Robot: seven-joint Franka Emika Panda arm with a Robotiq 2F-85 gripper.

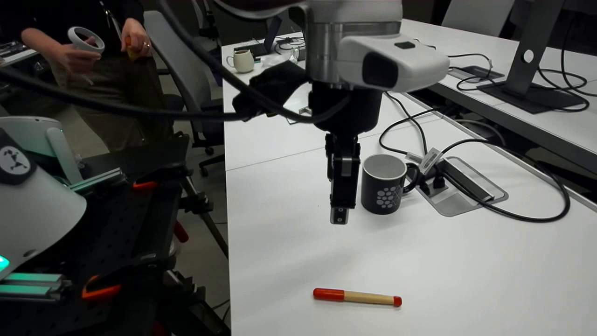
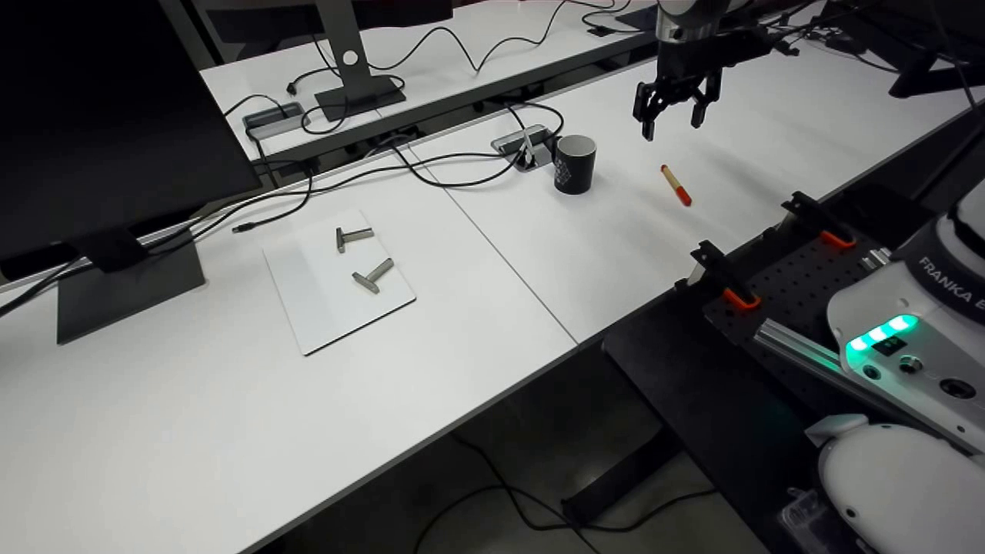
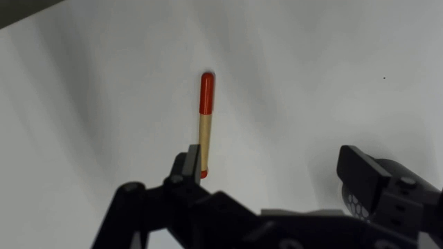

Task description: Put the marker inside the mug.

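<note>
The marker (image 1: 357,297) lies flat on the white table; it has a red cap section, a tan body and a red tip. It also shows in an exterior view (image 2: 676,186) and in the wrist view (image 3: 206,121), where its tan end is partly behind the left finger. The black mug (image 1: 383,186) stands upright with a pale dotted print; it also shows in an exterior view (image 2: 575,165). In the wrist view the mug (image 3: 358,207) is mostly hidden behind the right finger. My gripper (image 2: 673,129) is open and empty, pointing down above the table; its fingers spread in the wrist view (image 3: 270,152).
Black cables (image 1: 513,217) and a table socket panel (image 1: 454,205) lie beside the mug's handle. A white board (image 2: 323,285) with two metal pieces and a monitor stand (image 2: 127,285) are farther along the table. A small white cup (image 1: 243,61) stands at the far end.
</note>
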